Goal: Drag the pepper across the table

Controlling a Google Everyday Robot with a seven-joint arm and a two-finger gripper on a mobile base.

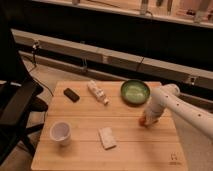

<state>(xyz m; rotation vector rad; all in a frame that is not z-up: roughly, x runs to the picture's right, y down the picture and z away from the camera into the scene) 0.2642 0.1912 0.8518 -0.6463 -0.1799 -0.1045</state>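
Note:
The pepper (142,121) is a small orange-red rounded thing on the right half of the light wood plank table (85,150). Only a bit of it shows past the white arm. My gripper (146,119) comes in from the right on the white arm and points down right at the pepper, at or on it. Most of the pepper is hidden under the gripper.
A green bowl (135,92) stands just behind the gripper. A white bottle (98,92) lies at the back middle, a black object (71,94) at the back left, a white cup (60,132) at the front left, a white flat packet (107,138) in front. A black chair (17,107) stands left.

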